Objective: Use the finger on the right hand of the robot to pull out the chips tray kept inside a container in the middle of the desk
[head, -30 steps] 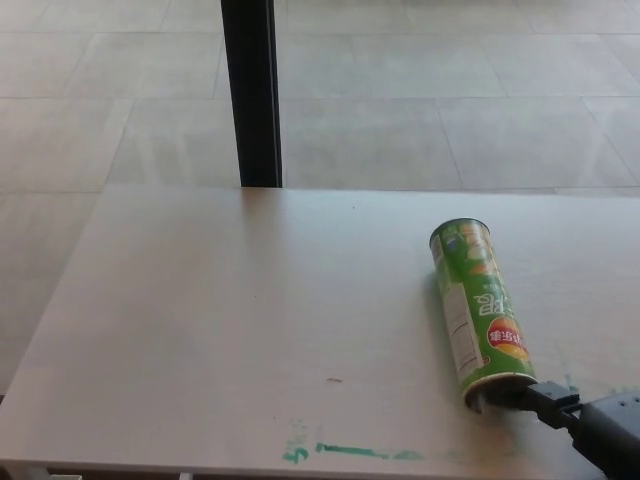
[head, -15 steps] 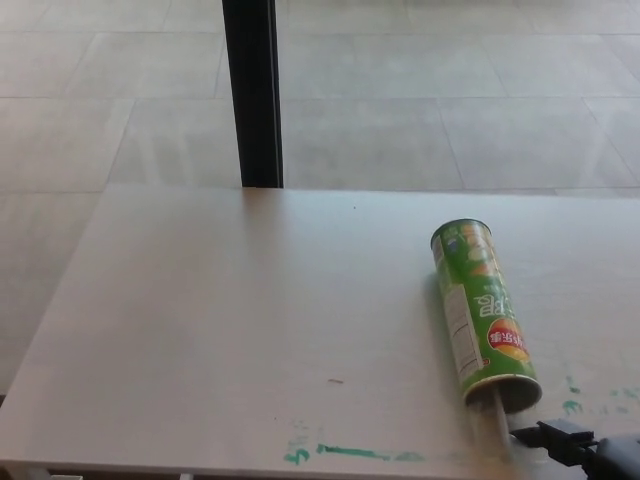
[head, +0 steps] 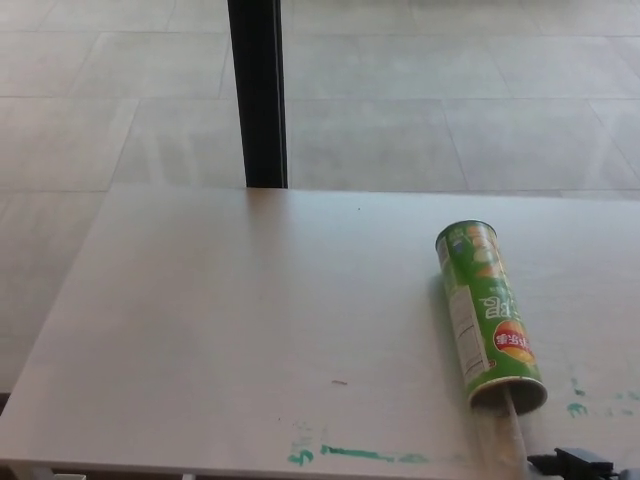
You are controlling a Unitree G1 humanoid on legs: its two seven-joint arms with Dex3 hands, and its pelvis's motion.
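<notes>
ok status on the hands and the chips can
Right hand barely in view at bottom edge, left not in view. Green can on its side, clear tray partly out. Nothing in the way.

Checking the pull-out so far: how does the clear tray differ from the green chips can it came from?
The chips can is opaque green with printed labels; the tray is clear, nearly matching the desk. The can is wide and round; the tray looks narrower. The can lies farther back; the tray juts from its near open end toward the right hand. Both lie flat along one line.
</notes>
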